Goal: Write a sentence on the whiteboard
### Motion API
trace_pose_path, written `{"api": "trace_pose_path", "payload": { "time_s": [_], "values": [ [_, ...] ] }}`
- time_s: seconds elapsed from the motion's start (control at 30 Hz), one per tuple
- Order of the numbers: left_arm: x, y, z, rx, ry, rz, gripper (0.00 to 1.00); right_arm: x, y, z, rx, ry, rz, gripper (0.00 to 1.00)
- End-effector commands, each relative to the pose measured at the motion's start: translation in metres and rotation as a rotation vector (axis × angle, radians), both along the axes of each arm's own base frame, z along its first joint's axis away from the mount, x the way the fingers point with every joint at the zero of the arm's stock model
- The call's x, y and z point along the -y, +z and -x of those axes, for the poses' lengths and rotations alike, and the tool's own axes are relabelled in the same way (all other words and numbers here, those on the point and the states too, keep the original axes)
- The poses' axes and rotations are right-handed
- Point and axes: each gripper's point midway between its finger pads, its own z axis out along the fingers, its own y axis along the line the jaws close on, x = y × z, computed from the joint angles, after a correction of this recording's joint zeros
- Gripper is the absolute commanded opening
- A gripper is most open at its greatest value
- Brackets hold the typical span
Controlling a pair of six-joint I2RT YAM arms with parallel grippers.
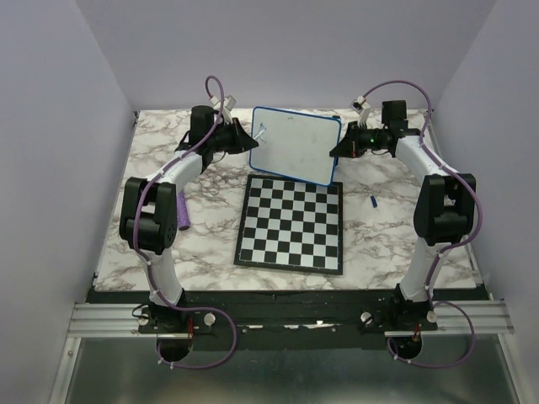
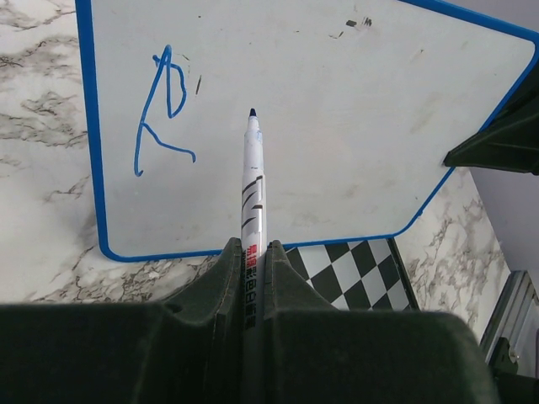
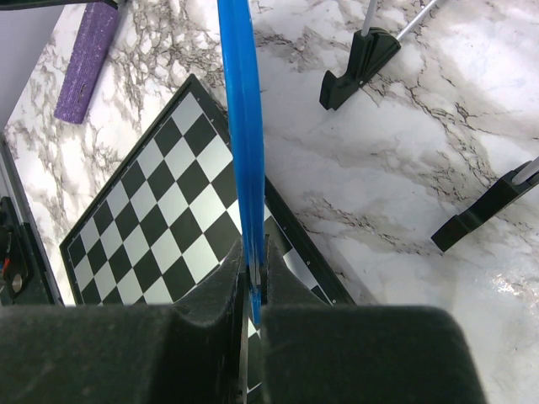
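Showing a blue handwritten "R" (image 2: 152, 108) on the whiteboard (image 2: 337, 126); carrying illegible red and black print on the marker (image 2: 252, 194).

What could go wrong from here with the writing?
1. The right fingers pinch the board only at its thin blue rim; marker pressure might pivot or slip it.
2. A long length of the marker sticks out past the left fingers, so it may tilt when pressed.
3. Only an "R" is written, and it is large; the sentence may run short of room.
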Motion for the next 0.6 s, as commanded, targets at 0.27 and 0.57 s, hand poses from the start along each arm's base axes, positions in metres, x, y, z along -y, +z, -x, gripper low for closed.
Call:
{"api": "trace_pose_path", "payload": {
  "time_s": [0.27, 0.57],
  "values": [
    [-0.0053, 0.0010, -0.0077, 0.058, 0.033, -0.007, 0.00, -0.0046, -0.0029, -0.0018, 0.013, 0.030, -0.002, 0.00],
    [-0.0073, -0.0004, -0.0071, 0.067, 0.045, -0.011, 0.00, -0.0046, -0.0015, -0.0017, 0.016, 0.030, -0.002, 0.00]
  ]
}}
